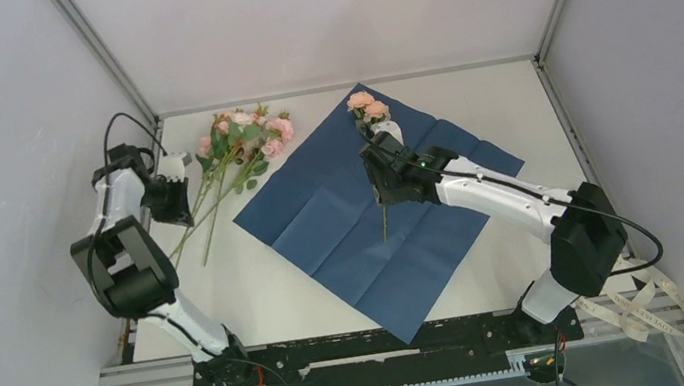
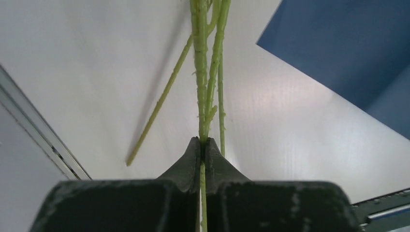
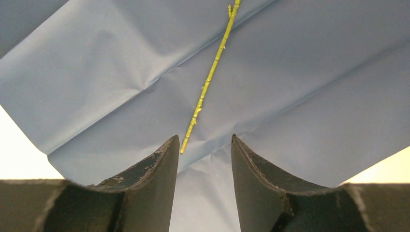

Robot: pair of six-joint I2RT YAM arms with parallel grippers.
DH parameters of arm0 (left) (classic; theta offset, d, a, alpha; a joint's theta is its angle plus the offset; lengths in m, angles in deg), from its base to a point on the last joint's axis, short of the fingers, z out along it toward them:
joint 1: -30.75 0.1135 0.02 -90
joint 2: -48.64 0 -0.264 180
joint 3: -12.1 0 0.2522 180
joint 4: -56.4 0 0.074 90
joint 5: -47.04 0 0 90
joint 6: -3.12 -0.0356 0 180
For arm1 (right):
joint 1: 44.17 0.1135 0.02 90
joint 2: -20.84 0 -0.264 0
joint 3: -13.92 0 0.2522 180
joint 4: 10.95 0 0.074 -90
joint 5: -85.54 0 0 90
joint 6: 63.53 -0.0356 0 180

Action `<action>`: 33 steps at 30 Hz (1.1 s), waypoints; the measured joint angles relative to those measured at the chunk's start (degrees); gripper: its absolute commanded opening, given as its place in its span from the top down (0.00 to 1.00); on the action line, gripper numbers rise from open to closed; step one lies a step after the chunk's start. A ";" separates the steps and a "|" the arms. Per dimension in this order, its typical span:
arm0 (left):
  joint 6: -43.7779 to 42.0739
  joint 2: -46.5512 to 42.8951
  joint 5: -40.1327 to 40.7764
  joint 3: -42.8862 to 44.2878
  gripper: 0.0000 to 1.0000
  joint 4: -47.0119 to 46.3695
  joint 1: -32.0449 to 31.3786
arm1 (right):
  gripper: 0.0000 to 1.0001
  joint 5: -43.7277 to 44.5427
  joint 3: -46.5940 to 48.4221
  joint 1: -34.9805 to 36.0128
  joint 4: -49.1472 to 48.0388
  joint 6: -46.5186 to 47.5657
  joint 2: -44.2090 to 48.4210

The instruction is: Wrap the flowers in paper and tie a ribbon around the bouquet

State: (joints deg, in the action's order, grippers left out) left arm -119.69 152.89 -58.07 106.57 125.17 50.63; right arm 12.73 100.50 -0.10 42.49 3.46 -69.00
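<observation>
The ribbon lies looped beside the right arm's base, off the desk. The left arm folds up at the desk's left side. The left jaws are pressed together, pinching a green stem of the flowers, whose blooms lie farther back, beside the paper. The right arm reaches low over the navy paper. The right jaws stand spread and empty above the stem end of a single rose, its 2 blooms near the far corner.
</observation>
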 measured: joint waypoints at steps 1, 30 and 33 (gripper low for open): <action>0.81 -1.97 -1.42 -0.46 1.00 0.09 0.63 | 0.47 0.46 0.00 0.61 0.31 0.04 0.57; 7.76 -11.78 -1.62 -14.51 0.48 -1.88 3.93 | 0.45 7.82 -6.14 7.76 2.54 0.39 7.23; 11.02 -8.31 0.39 -9.84 0.49 -2.45 1.27 | 0.45 7.67 -9.05 7.30 1.60 0.48 10.27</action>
State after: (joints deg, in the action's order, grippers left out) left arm -108.68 144.59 -57.68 96.74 122.72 51.90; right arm 20.40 91.45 7.20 44.09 3.95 -58.73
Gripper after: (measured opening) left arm 0.518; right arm 0.548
